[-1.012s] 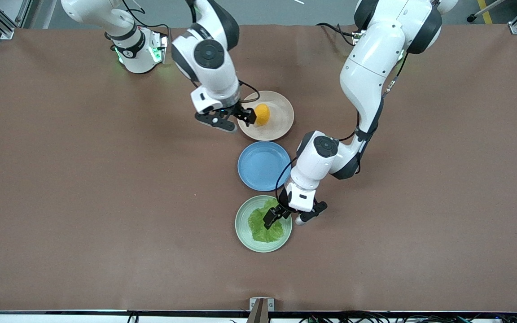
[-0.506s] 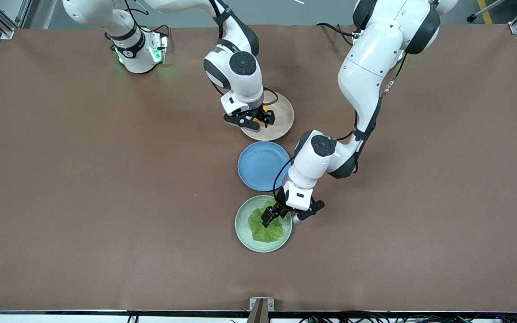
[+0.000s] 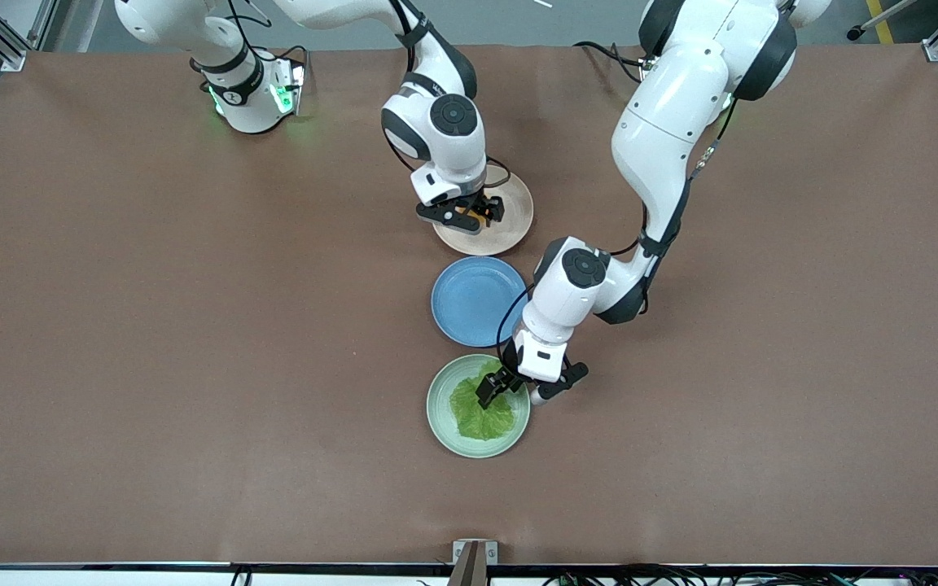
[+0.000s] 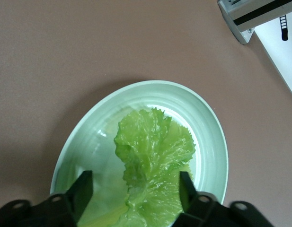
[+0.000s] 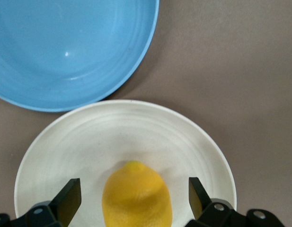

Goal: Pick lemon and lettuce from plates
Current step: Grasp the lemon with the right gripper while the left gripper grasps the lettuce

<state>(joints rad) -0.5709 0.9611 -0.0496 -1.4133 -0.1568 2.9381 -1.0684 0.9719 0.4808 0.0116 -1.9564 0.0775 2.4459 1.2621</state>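
Observation:
The lemon [image 5: 136, 196] lies on the beige plate [image 5: 122, 127]. In the front view the lemon [image 3: 478, 217] is mostly hidden under my right gripper [image 3: 469, 213], which is low over the beige plate [image 3: 514, 228]. The right gripper [image 5: 134, 189] is open, with one finger on each side of the lemon, not touching it. The lettuce [image 3: 479, 417] lies flat in the mint green plate [image 3: 436, 407]. My left gripper [image 3: 516, 392] is open over the middle of that plate. In the left wrist view the left gripper [image 4: 135, 184] straddles the stem end of the lettuce [image 4: 155, 151] in the green plate [image 4: 216, 142].
A blue plate [image 3: 477, 301] sits empty between the two task plates and shows in the right wrist view [image 5: 70, 47]. A metal bracket [image 3: 473, 553] is fixed at the table edge nearest the front camera and shows in the left wrist view [image 4: 240, 19].
My right gripper has moved from beside the beige plate to over it and now straddles the lemon. My left gripper has stayed over the lettuce.

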